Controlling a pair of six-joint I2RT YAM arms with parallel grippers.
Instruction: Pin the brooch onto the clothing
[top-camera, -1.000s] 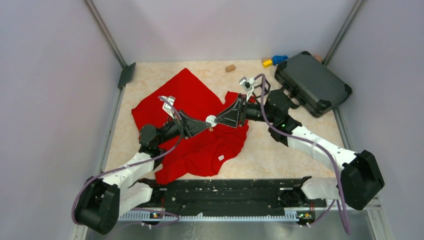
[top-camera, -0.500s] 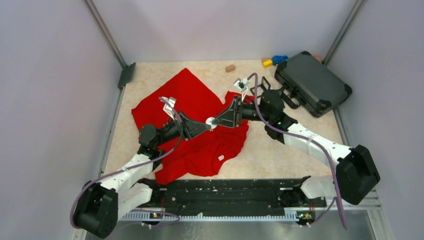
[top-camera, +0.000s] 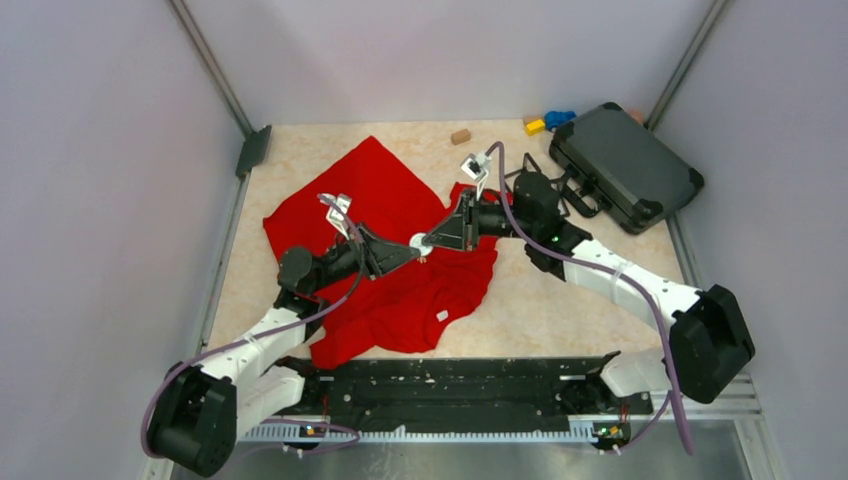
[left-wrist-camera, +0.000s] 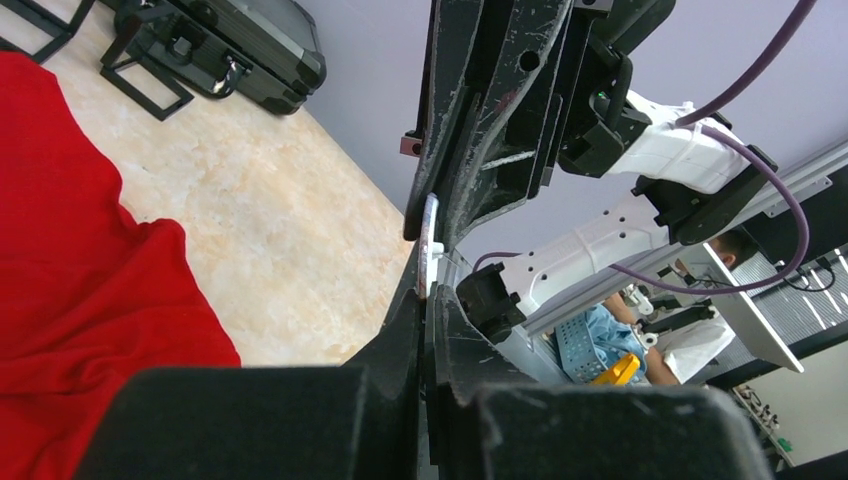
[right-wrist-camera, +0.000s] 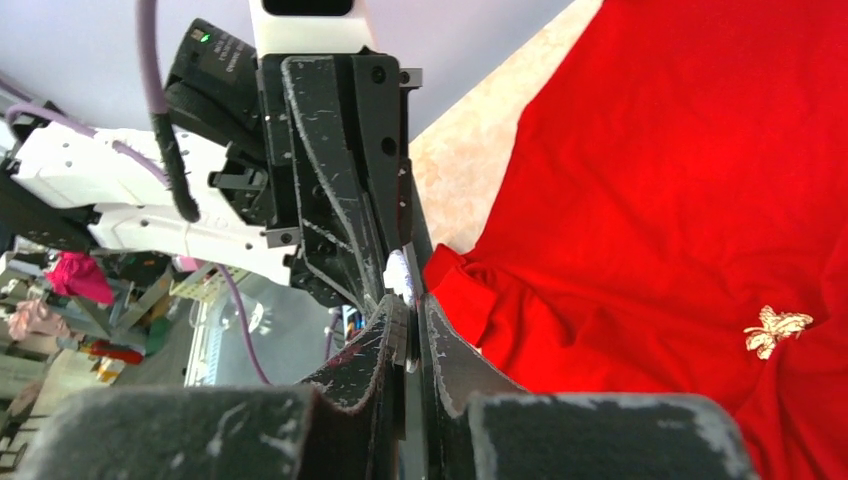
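no legible text anywhere; white tag (top-camera: 441, 315) on the clothing (top-camera: 380, 200) too small

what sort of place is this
Probably a robotics lab test cell: grey walls box in a marbled table, two robot arms sit bolted at its edge, and a person shows among clutter beyond.

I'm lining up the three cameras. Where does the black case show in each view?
Top: case at upper right, in the far right corner of the table.
Left wrist: upper left, beyond the clothing.
Right wrist: not in it.
Shared landmark: the red clothing, in all three.
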